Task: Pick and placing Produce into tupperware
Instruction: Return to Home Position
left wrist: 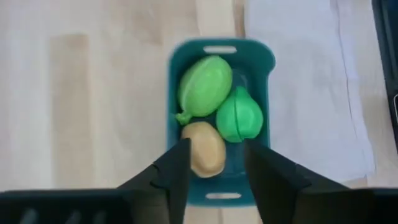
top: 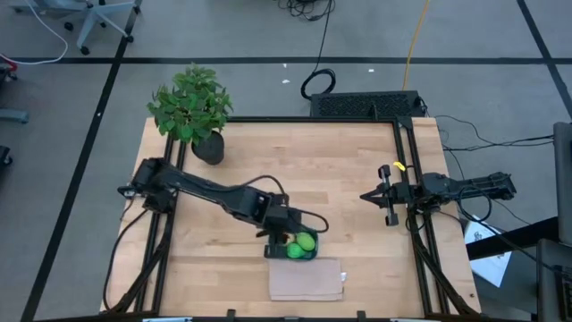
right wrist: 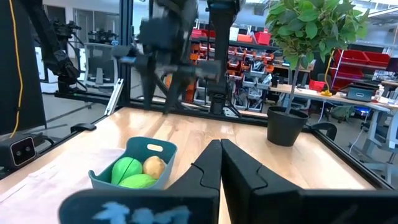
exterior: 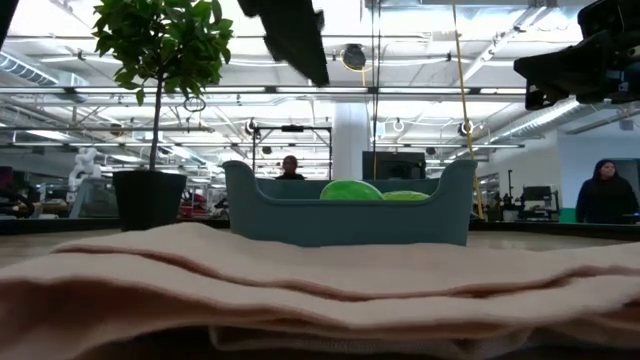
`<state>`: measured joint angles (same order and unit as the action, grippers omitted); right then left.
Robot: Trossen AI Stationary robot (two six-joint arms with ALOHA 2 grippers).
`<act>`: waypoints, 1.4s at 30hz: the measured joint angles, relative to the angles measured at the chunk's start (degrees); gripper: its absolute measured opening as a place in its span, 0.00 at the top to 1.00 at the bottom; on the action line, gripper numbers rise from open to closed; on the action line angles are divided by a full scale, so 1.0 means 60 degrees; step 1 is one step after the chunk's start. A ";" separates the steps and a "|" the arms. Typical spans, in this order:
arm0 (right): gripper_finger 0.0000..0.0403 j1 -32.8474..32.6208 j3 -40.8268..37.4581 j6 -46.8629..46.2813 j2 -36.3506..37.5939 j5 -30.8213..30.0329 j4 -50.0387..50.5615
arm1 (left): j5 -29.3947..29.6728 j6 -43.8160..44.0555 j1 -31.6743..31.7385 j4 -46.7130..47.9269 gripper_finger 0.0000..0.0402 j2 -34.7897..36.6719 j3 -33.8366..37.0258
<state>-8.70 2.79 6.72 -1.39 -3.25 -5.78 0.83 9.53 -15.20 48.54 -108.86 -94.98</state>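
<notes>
The teal tupperware [top: 271, 253] [left wrist: 267, 62] stands on the wooden table near its front edge, just beyond a beige cloth. Inside it lie all three produce pieces: a larger green one [left wrist: 205, 84], a smaller green one [left wrist: 240, 117] and an orange-tan one [left wrist: 205, 152]. My left gripper [left wrist: 216, 149] [top: 284, 234] hangs open above the tupperware, its fingers apart over the tan piece and clear of it. My right gripper [top: 368, 195] [right wrist: 221, 152] waits shut at the table's right side, pointing level toward the left.
A folded beige cloth [top: 306, 279] [exterior: 320, 280] lies between the tupperware and the table's near edge. A potted leafy plant [top: 192, 107] [right wrist: 305, 62] stands at the far left corner. Bare wood [top: 340, 161] stretches across the table's middle and far right.
</notes>
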 joint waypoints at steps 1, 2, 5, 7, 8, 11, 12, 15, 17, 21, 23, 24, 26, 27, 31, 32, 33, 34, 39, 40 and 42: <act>1.00 -0.0001 0.0014 0.0000 0.0000 0.0004 -0.0001 | 0.0128 -0.0034 0.0000 0.0060 0.65 0.0168 0.0000; 1.00 0.0002 0.0037 0.0000 0.0000 0.0004 -0.0008 | 0.0257 -0.0057 0.0000 0.0117 0.68 0.0352 0.0000; 1.00 0.0002 0.0097 -0.0004 0.0000 0.0022 -0.0007 | 0.0787 -0.0140 -0.0023 0.0424 0.78 0.0950 0.0000; 1.00 0.0000 0.0118 -0.0007 0.0000 0.0029 -0.0007 | 0.0950 -0.0170 -0.0051 0.0633 0.86 0.1291 0.0000; 1.00 0.0000 0.0122 -0.0021 0.0000 0.0034 -0.0026 | 0.0946 -0.0219 -0.0061 0.0708 0.91 0.1485 0.0000; 1.00 -0.0002 0.0127 -0.0205 0.0000 0.0040 -0.0160 | 0.0840 -0.0257 -0.0149 0.0962 0.98 0.2013 0.0004; 1.00 -0.0002 0.0127 -0.0261 -0.0003 0.0052 -0.0152 | 0.0883 -0.0262 -0.0202 0.0966 0.98 0.2196 0.0004; 1.00 -0.0002 0.0131 -0.0281 0.0000 0.0073 -0.0211 | 0.1241 -0.0323 -0.0350 0.1135 0.97 0.2678 0.0007; 1.00 -0.0002 0.0133 -0.0132 -0.0004 0.0076 -0.0241 | 0.1726 -0.0323 -0.0497 0.1202 0.99 0.3038 0.0007; 1.00 -0.0002 0.0135 0.0538 -0.0004 0.0080 -0.0249 | 0.2641 -0.0644 -0.0917 0.1217 0.99 0.3666 0.0027; 1.00 -0.0002 0.0135 0.0407 -0.0004 0.0080 -0.0230 | 0.2782 -0.0992 -0.1175 0.1003 0.99 0.3968 0.0252; 1.00 -0.0002 0.0135 0.0335 -0.0004 0.0080 -0.0215 | 0.2879 -0.1150 -0.1260 0.0743 1.00 0.4114 0.0399; 1.00 -0.0002 0.0135 0.0364 -0.0007 0.0082 -0.0248 | 0.3208 -0.1382 -0.1421 0.0474 0.99 0.4475 0.0760; 1.00 -0.0002 0.0138 0.0436 -0.0005 0.0083 -0.0279 | 0.3494 -0.1404 -0.1472 0.0387 0.99 0.4679 0.1014; 1.00 -0.0002 0.0142 0.0266 -0.0004 0.0081 -0.0536 | 0.3978 -0.1522 -0.1431 -0.0889 1.00 0.5648 0.2438; 1.00 -0.0002 0.0142 0.0252 0.0000 0.0084 -0.0572 | 0.3932 -0.1666 -0.1361 -0.1327 1.00 0.5924 0.2910; 1.00 -0.0002 0.0142 0.0289 -0.0001 0.0084 -0.0583 | 0.3850 -0.1799 -0.1270 -0.1892 1.00 0.6223 0.3405; 1.00 -0.0002 0.0142 0.0382 -0.0004 0.0079 -0.0620 | 0.3778 -0.1861 -0.1162 -0.2437 1.00 0.6524 0.3928; 1.00 -0.0002 0.0146 0.0255 -0.0014 0.0059 -0.0532 | 0.3275 -0.1935 -0.0498 -0.5440 1.00 0.8135 0.6632; 1.00 -0.0002 0.0146 0.0086 -0.0018 0.0058 -0.0457 | 0.3089 -0.1980 -0.0429 -0.6043 1.00 0.8458 0.7185; 1.00 -0.0002 0.0146 -0.0249 -0.0034 0.0058 -0.0380 | 0.2769 -0.2129 -0.0410 -0.7173 1.00 0.9080 0.8229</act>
<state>-8.71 3.66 5.23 -1.59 -2.90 -8.06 17.44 -3.25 -17.66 5.50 -54.38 -45.61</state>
